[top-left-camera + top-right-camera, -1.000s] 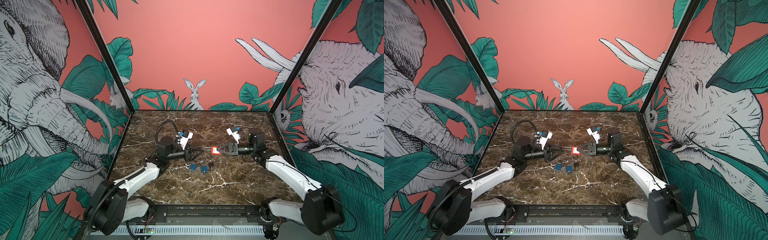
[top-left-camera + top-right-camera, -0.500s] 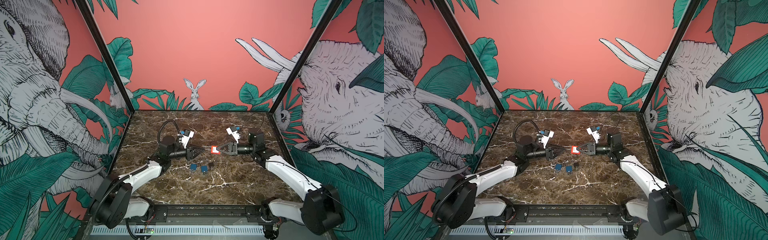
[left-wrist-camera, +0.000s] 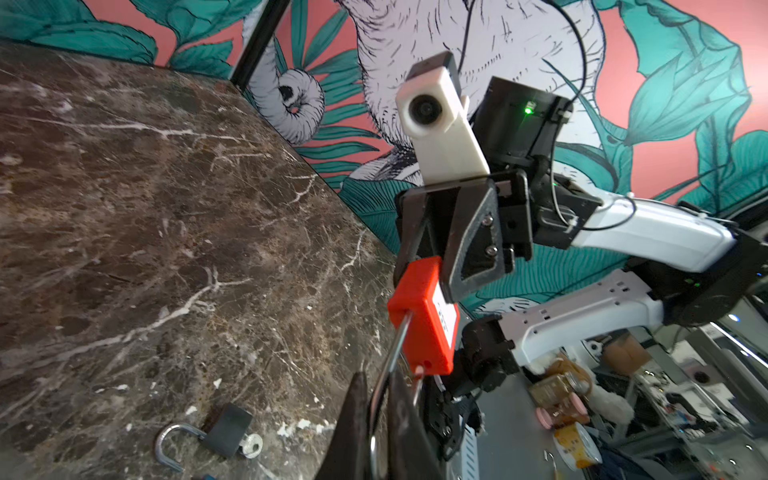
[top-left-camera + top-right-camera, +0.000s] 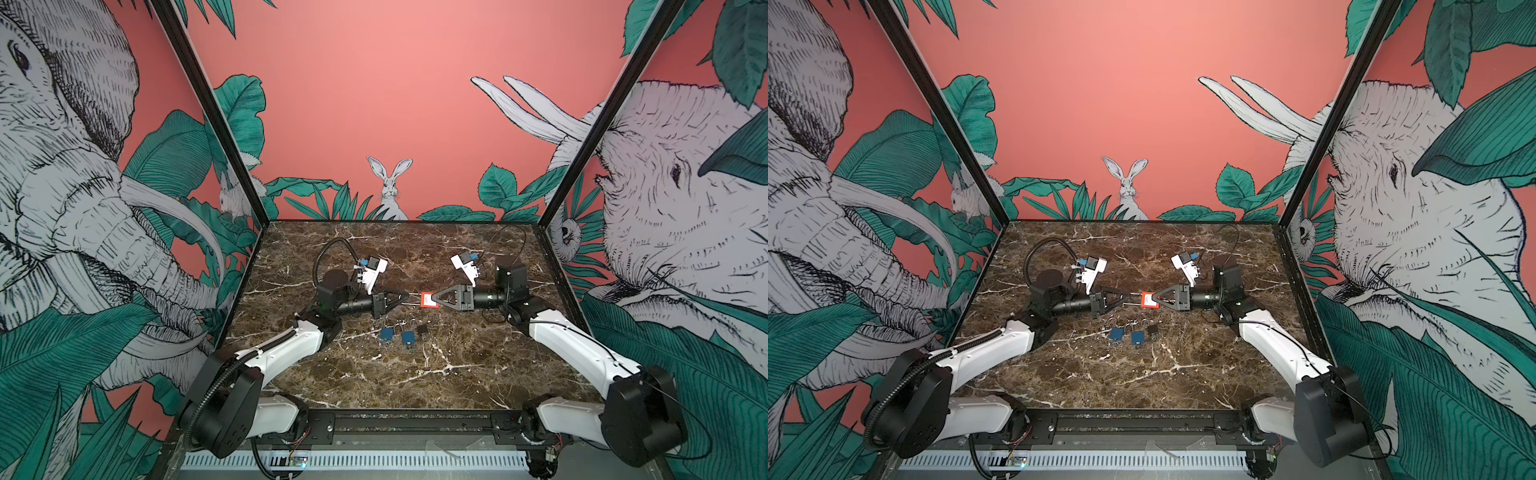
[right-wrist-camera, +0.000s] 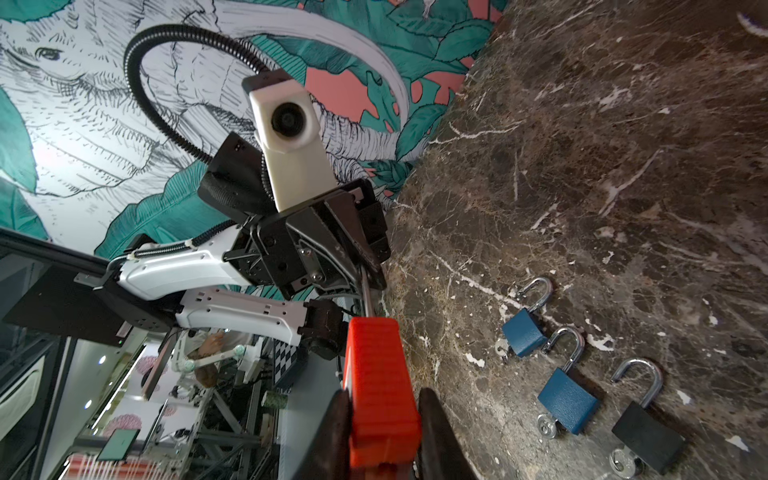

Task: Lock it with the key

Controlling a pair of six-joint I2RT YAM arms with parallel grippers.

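A red padlock (image 4: 429, 300) (image 4: 1149, 300) hangs in the air over the middle of the marble table. My right gripper (image 5: 381, 401) (image 4: 436, 300) is shut on its body (image 5: 380, 374), one finger on each flat side. The steel shackle (image 3: 397, 345) (image 5: 366, 291) points toward the left arm. My left gripper (image 3: 380, 384) (image 4: 406, 296) is shut on that shackle, its fingers pressed against the wire. The two grippers face each other tip to tip. The red padlock's key is hidden.
On the table below and nearer the front lie two blue padlocks (image 5: 524, 332) (image 5: 568, 401) and a black padlock (image 5: 648, 436) (image 3: 227, 430), all with open shackles and silver keys (image 5: 546, 428) in them. Cell walls stand left, right and behind.
My left gripper has closed its jaws on the shackle. The right gripper and the padlock have stayed in place.
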